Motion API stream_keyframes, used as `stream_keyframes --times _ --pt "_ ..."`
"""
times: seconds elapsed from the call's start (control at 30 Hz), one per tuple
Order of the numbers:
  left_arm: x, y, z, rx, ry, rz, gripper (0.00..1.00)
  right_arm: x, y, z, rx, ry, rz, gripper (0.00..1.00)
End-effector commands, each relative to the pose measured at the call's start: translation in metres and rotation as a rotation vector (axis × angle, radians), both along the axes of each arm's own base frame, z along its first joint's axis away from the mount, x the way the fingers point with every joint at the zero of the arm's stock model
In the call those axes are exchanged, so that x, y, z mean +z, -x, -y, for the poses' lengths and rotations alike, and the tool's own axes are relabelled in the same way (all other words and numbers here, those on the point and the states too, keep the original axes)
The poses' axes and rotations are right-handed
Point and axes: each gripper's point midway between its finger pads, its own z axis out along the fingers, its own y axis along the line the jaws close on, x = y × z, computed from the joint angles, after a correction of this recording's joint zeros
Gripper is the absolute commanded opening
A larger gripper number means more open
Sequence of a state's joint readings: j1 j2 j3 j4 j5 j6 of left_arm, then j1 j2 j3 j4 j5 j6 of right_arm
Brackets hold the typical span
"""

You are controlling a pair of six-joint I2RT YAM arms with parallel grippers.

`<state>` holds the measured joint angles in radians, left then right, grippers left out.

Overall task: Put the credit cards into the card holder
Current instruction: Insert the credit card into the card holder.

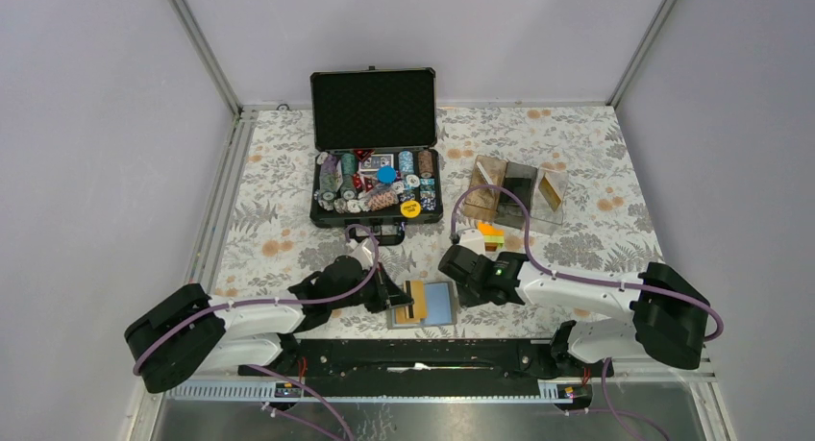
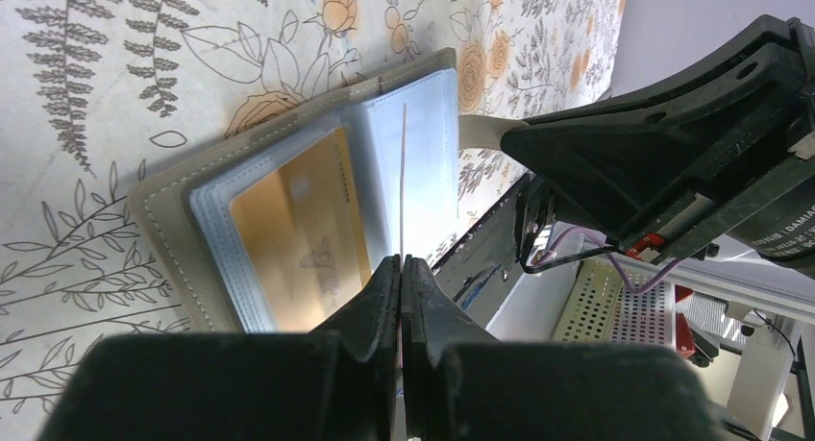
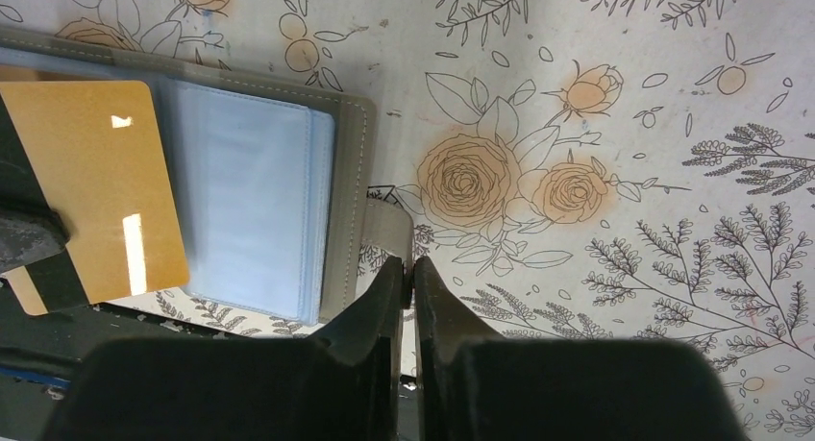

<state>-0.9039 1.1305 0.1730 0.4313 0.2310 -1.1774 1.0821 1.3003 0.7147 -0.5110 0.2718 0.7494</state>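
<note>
The grey card holder lies open on the floral table near the front edge. Its light blue clear sleeves face up. My left gripper is shut on an orange credit card and holds it over the holder's left panel. In the left wrist view this card shows edge-on as a thin line running out from the gripper. An orange sheen shows in the left sleeve. My right gripper is shut on the holder's grey strap at its right edge. More cards, orange and green, lie behind my right arm.
An open black chip case stands at the back centre. A clear brownish acrylic box sits to its right. A black base rail runs along the near edge, just in front of the holder. Grey walls close in both sides.
</note>
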Motion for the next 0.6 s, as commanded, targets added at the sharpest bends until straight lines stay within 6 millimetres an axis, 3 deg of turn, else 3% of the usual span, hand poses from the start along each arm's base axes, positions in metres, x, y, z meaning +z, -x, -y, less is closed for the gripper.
stream_keyframes --times 0.0,0.57 --pt "0.003 -0.003 0.005 0.004 0.017 0.010 0.00 0.000 -0.004 0.000 -0.015 0.021 0.025 0.00" --pt "-0.007 0.000 0.007 -0.009 0.006 -0.021 0.00 -0.004 -0.004 0.001 -0.013 0.036 0.014 0.00"
